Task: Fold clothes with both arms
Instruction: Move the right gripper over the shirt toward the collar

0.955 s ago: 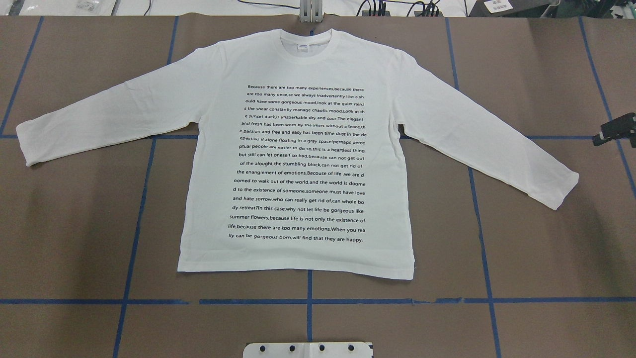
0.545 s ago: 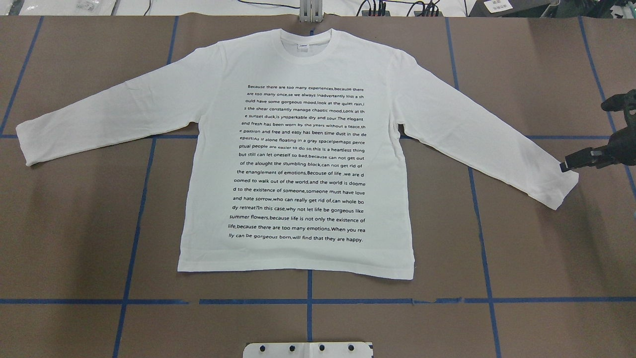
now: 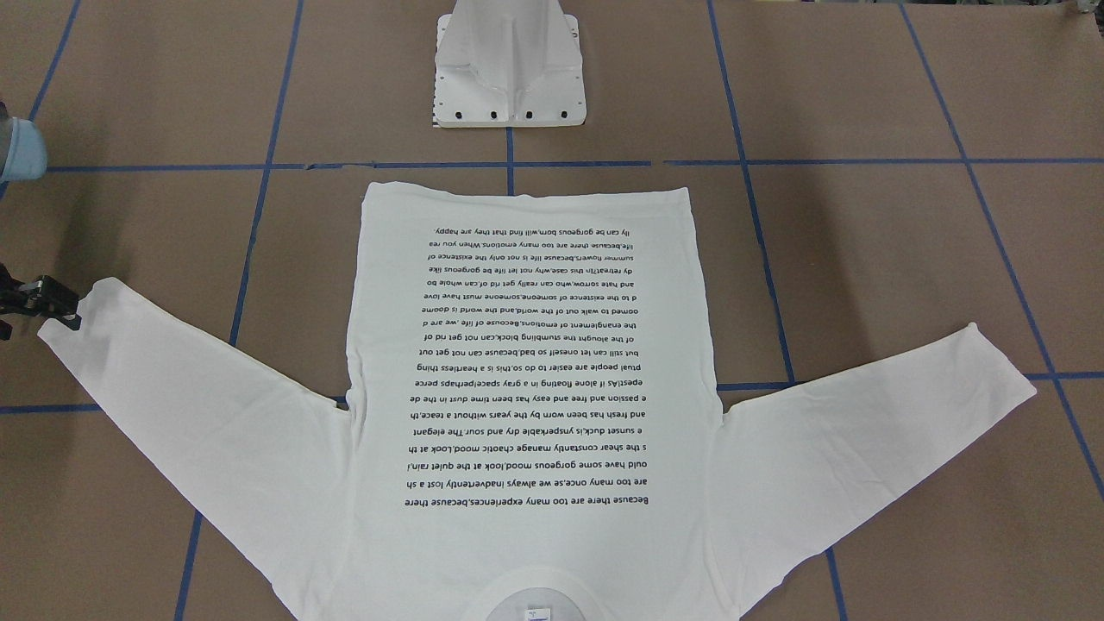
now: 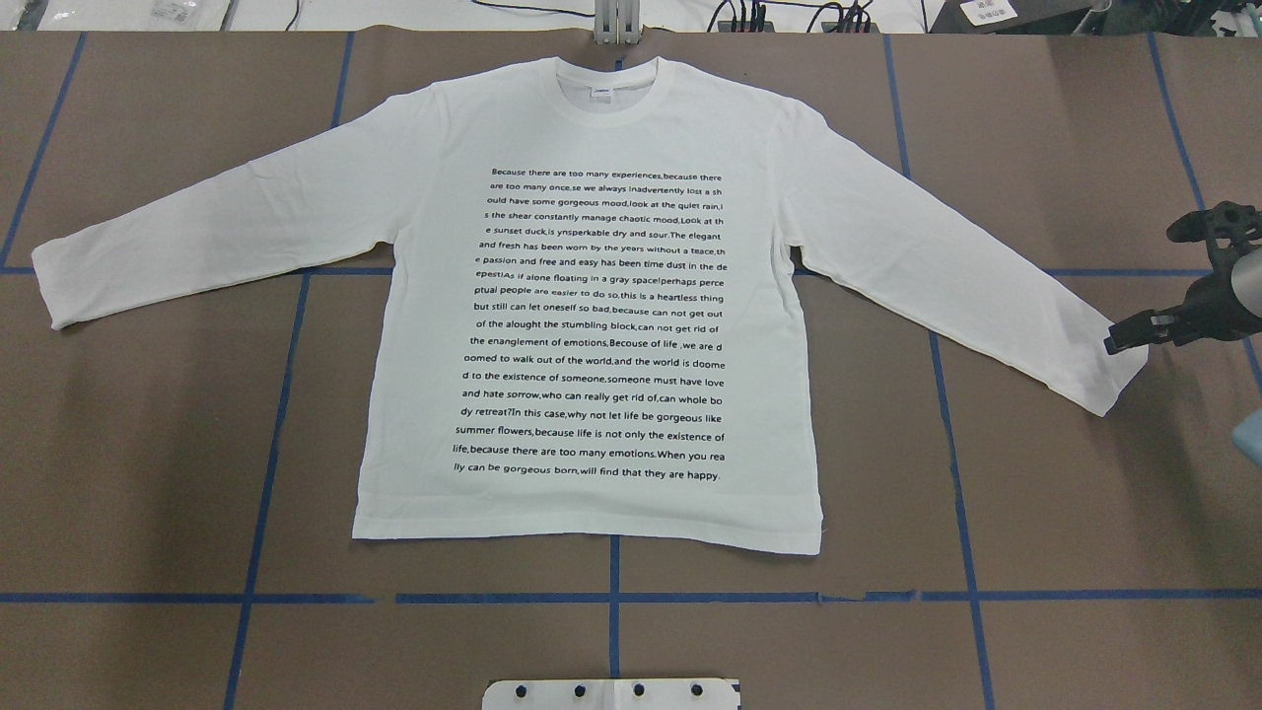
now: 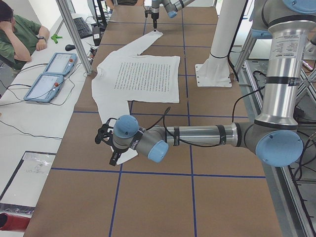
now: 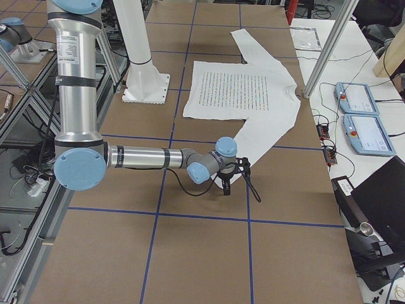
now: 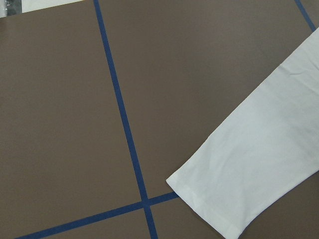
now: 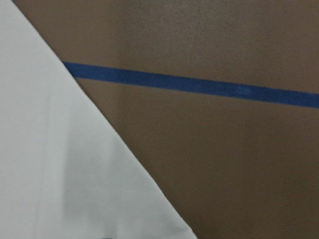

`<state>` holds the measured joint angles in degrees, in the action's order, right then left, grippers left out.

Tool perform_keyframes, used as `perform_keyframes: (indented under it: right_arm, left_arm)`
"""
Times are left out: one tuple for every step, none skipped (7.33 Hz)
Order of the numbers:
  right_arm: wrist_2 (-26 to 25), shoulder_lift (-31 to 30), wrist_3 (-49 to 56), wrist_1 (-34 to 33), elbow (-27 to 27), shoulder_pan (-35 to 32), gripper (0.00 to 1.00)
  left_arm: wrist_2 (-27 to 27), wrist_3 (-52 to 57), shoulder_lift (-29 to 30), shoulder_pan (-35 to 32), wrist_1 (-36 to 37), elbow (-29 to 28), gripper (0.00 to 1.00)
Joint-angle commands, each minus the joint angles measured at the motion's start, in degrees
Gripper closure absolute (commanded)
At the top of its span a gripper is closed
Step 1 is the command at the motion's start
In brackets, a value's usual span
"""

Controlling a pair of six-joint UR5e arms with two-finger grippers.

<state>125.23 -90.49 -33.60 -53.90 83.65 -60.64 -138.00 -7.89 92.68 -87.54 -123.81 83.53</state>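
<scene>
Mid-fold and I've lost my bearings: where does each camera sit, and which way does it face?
Front-facing: across the table, facing the pedestal; right gripper at its left edge.
Overhead: above the robot's side of the table, looking down on the shirt; right gripper at its right edge.
Exterior left: table's end, left arm near, right arm far.
Exterior right: opposite end, right arm near.
Left wrist: down on a sleeve cuff; no gripper visible.
Right wrist: close on shirt and blue tape.
Shared: front-facing and overhead, mirrored.

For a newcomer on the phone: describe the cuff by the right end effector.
On the brown table a white shirt lies flat. Follow the sleeve on the robot's right to its cuff. It lies nearer the base than the other cuff, the right end effector at its edge.
</scene>
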Motion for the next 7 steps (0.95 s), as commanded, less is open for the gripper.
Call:
perform_keyframes:
  right_arm:
    - [0.71,1.54,0.02,-0.50,-1.12,0.08,0.36]
    - [0.81,1.63,0.11,-0.68,-1.12,0.17,0.67]
    - [1.24,1.72,0.11,-0.68,-0.86,0.35,0.88]
    - [1.33,1.63,0.11,-0.77,-0.95,0.61,0.97]
    - [1.42,1.46,0.11,-0.77,-0.51,0.61,1.00]
    - [2.38,1.63,0.11,-0.77,-0.25,0.61,1.00]
    - [2.91,1.54,-1.02,-0.25,1.41,0.52,1.00]
  left_arm:
    - [-0.08,0.32,-0.04,0.00,-0.03,-0.03,0.01]
    - [-0.08,0.41,-0.04,0.00,-0.03,-0.12,0.01]
    - [-0.08,0.41,-0.04,0.00,-0.03,-0.21,0.01]
    - [-0.17,0.33,-0.13,0.00,-0.03,-0.21,0.01]
    - [-0.17,0.33,-0.13,0.00,-0.03,-0.38,0.01]
    - [-0.17,0.41,-0.13,0.00,-0.03,-0.65,0.01]
    - [-0.17,0.33,-0.21,0.00,-0.03,-0.65,0.01]
